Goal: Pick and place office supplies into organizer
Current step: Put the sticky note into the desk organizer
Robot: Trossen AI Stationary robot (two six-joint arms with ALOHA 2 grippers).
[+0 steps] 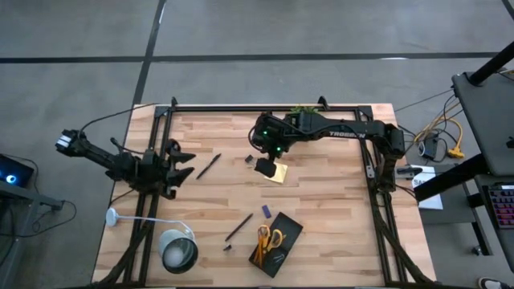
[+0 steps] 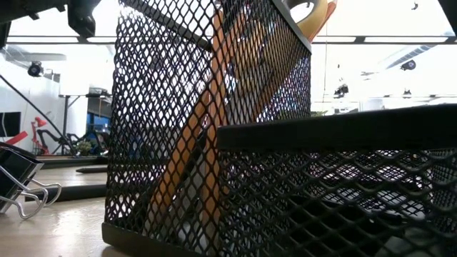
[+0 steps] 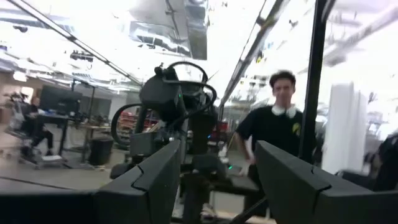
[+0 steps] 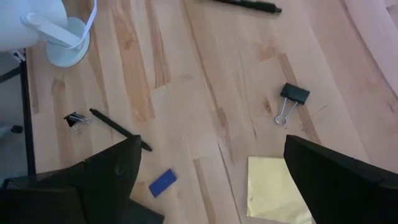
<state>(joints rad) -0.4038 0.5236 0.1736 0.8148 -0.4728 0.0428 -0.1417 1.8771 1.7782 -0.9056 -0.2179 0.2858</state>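
Note:
The black mesh organizer [image 1: 277, 241] stands near the table's front edge with yellow-handled scissors [image 1: 270, 236] and orange pencils [image 2: 193, 143] in it. A yellow sticky-note pad [image 4: 273, 190] lies flat mid-table, and my right gripper [image 4: 211, 186] hangs open above it, pointing down. Loose on the wood are a binder clip [image 4: 292, 99], a black pen [image 4: 118, 130], a blue piece [image 4: 163, 182], a tiny clip [image 4: 76, 119] and a second pen [image 1: 209, 166]. My left gripper [image 1: 185, 164] is open at the table's left edge, drawn back, tipped up toward the room.
A round silver-white lamp [image 1: 178, 250] stands at the front left corner. A small green plant [image 1: 301, 110] sits at the far edge behind my right arm. The blue piece lies between the pad and the organizer. A person [image 3: 280, 124] stands beyond the table.

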